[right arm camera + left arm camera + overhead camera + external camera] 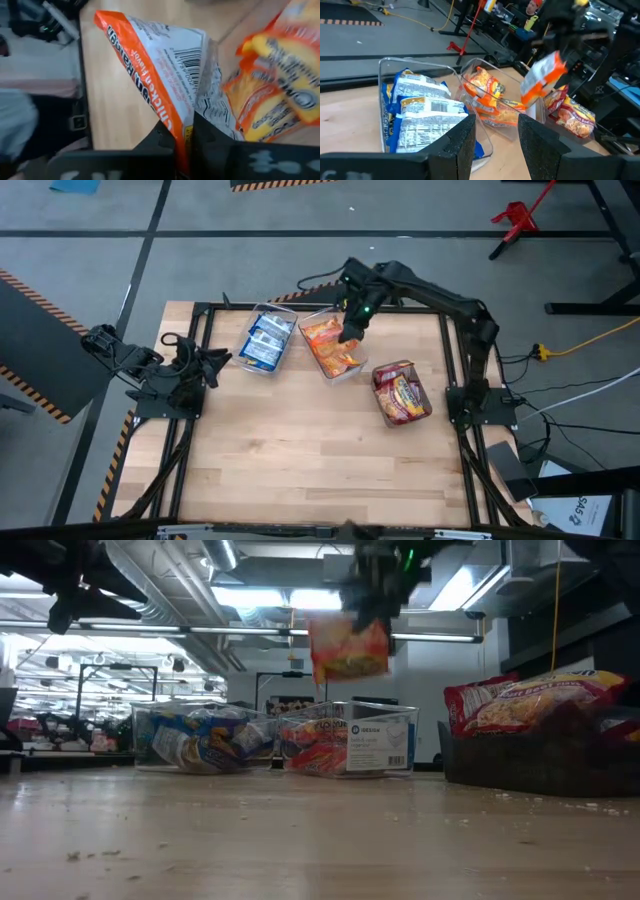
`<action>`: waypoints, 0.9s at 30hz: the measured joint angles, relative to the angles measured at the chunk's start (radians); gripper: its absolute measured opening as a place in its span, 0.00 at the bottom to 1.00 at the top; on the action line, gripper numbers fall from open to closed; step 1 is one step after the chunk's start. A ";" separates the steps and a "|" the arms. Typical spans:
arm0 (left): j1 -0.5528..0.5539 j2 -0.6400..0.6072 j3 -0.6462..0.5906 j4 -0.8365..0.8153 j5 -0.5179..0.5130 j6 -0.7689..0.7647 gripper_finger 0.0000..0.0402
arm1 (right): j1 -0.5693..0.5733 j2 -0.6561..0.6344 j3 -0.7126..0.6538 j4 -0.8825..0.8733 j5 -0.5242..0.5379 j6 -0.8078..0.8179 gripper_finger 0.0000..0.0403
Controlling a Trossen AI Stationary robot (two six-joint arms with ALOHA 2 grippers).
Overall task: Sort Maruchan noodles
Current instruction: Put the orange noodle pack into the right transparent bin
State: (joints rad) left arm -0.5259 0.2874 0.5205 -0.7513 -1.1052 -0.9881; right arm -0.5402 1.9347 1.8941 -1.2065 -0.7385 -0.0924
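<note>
My right gripper (350, 330) is shut on an orange-and-white noodle packet (348, 648), which is in the air over the clear middle bin (350, 372) of orange packets (328, 340). The left wrist view shows this packet (542, 77) above that bin too. A clear bin (248, 365) to its left holds blue-and-white packets (266, 340). A dark bin (385, 417) to its right holds red packets (402, 392). At the table's left edge my left gripper (495, 140) stands open with nothing between its fingers. My right gripper pinches the orange packet by one edge (187, 131) between its two fingers. The fingers come slanting down from above. The packet hangs below them, lifted clear, over the middle bin.
The three bins stand in a row across the far half of the wooden table (300, 450). A black frame (195, 380) runs around the table. The near half of the table is bare wood.
</note>
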 joint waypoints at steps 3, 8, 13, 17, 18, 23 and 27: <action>0.000 0.000 0.000 0.000 -0.013 0.001 0.35 | -0.039 0.051 -0.064 -0.004 -0.074 -0.043 0.00; 0.000 0.000 0.000 -0.004 -0.013 0.003 0.35 | -0.079 0.135 -0.145 -0.025 -0.214 -0.078 0.00; 0.000 0.000 0.000 -0.006 -0.038 0.003 0.35 | -0.084 0.196 -0.165 -0.063 -0.238 -0.114 0.00; 0.000 0.000 0.000 -0.014 -0.072 0.003 0.35 | -0.083 0.250 -0.165 -0.073 -0.195 -0.128 0.00; 0.000 0.000 0.000 -0.015 -0.077 0.003 0.35 | -0.082 0.262 -0.165 -0.067 -0.178 -0.124 0.00; 0.000 0.000 0.000 -0.019 -0.079 0.003 0.35 | -0.081 0.269 -0.160 -0.048 -0.061 -0.100 0.03; 0.000 0.000 0.000 -0.019 -0.079 0.003 0.35 | -0.082 0.272 -0.104 -0.049 0.013 -0.145 0.11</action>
State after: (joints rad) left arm -0.5257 0.2877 0.5204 -0.7703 -1.1847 -0.9848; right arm -0.6220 2.2067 1.7898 -1.2552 -0.7258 -0.2376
